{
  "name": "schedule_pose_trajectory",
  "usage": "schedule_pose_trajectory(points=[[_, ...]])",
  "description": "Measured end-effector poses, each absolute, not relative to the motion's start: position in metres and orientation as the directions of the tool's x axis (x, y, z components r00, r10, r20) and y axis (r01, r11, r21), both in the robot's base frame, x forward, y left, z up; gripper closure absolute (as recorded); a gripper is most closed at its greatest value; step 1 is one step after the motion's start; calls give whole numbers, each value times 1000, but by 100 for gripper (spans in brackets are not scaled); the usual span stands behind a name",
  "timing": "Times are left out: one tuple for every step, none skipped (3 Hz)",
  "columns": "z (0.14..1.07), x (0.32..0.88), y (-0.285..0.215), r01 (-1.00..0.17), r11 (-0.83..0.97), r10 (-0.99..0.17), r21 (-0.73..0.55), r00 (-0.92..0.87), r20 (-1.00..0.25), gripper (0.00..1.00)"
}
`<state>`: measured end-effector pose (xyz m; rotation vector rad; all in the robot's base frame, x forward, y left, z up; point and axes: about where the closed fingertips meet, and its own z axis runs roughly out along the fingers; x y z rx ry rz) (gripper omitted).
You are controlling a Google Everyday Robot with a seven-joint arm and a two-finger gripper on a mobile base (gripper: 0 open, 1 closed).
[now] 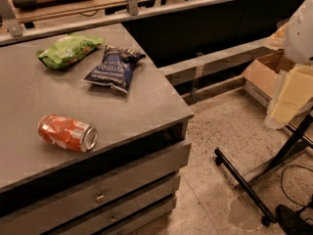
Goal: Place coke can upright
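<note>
The coke can [67, 132] is red-orange with white lettering and a silver rim. It lies on its side near the front left of the grey counter [146, 106], with its silver end pointing right towards the counter's front edge. My gripper is in view. A white rounded part [301, 28] shows at the top right edge, far from the can; it belongs to my arm.
A green chip bag [68, 49] and a dark blue chip bag [112, 67] lie at the back of the counter. Drawers [100, 195] sit under its front edge. On the floor to the right are a cardboard box [264, 75] and a black stand [254, 180].
</note>
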<state>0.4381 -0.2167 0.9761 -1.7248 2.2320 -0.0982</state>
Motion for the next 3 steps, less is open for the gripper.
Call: schedule_pose_trajectory(points=[[977, 443, -212, -931, 265, -953, -249, -214, -214, 0], [972, 464, -183, -946, 217, -957, -240, -158, -243, 0], [957, 488, -131, -973, 122, -964, -197, -69, -257, 0]])
